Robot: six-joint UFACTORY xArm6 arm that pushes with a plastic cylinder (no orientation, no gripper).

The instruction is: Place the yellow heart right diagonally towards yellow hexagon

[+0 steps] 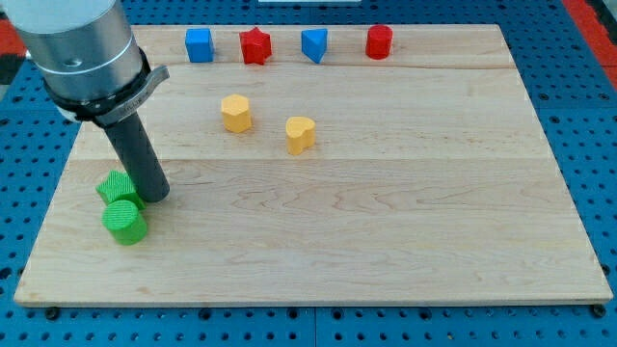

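The yellow heart (300, 134) lies on the wooden board (386, 222) a little above its middle, towards the view's left. The yellow hexagon (235, 113) sits just to its upper left, a short gap apart. My tip (154, 198) rests on the board at the view's left, well to the lower left of both yellow blocks. It touches or nearly touches two green blocks (120, 188) (125, 222).
Along the view's top edge stand a blue cube (199, 44), a red star (254, 45), a blue block (314, 45) and a red block (379, 41). The two green blocks lie at the left edge, one below the other.
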